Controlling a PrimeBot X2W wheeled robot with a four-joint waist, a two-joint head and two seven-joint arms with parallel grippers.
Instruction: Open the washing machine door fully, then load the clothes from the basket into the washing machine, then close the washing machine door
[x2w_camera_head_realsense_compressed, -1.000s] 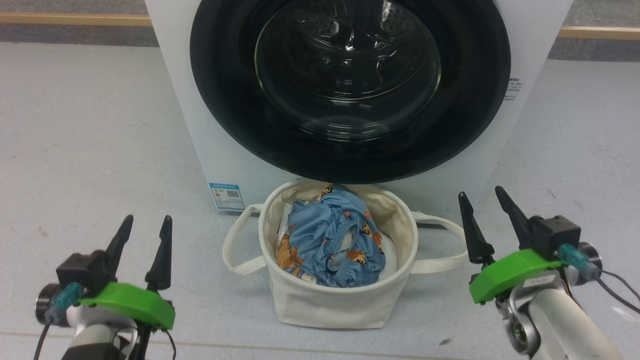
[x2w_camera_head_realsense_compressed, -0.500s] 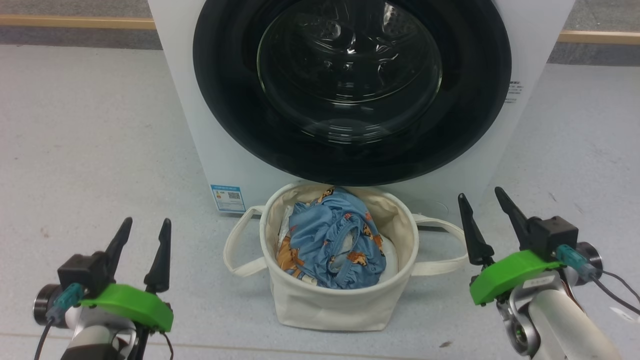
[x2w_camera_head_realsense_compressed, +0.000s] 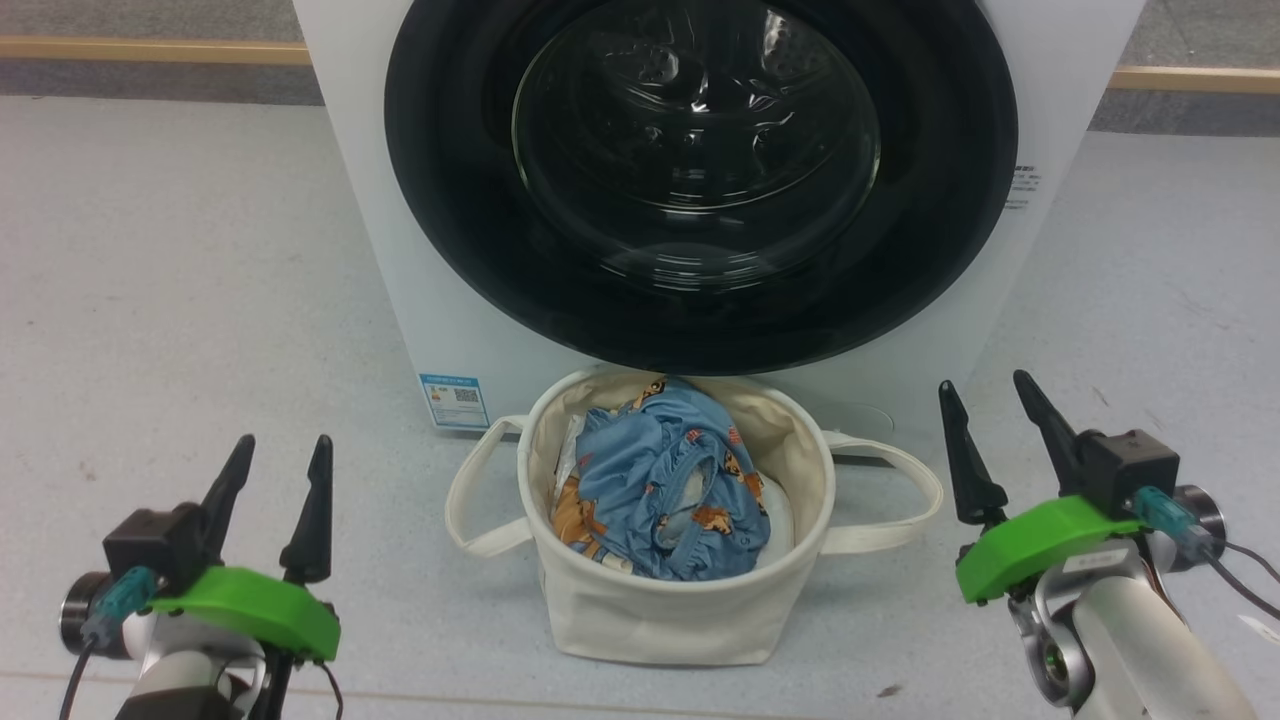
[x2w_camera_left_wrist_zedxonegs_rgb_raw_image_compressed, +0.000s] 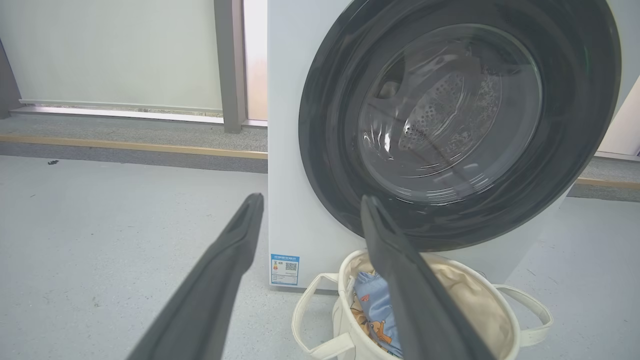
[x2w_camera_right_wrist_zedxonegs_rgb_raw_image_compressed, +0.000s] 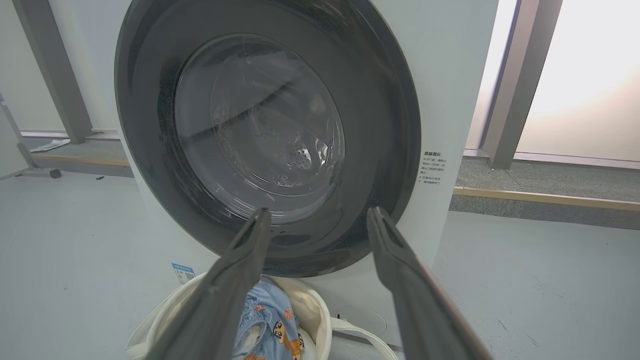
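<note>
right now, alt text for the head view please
A white washing machine with its round black door shut stands behind a cream basket of blue cartoon-print clothes. The left gripper and right gripper hang open and empty either side of the basket.

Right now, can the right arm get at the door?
Probably yes. The right tool is open and empty, with bare floor between it and the door. The basket sits to its left, below the door, out of its path.

Grey floor (x2w_camera_head_realsense_compressed: 180, 280), cream basket (x2w_camera_head_realsense_compressed: 660, 620) on it between left pincer (x2w_camera_head_realsense_compressed: 283, 440) and right pincer (x2w_camera_head_realsense_compressed: 982, 380), washing machine (x2w_camera_head_realsense_compressed: 455, 340) standing beyond.
</note>
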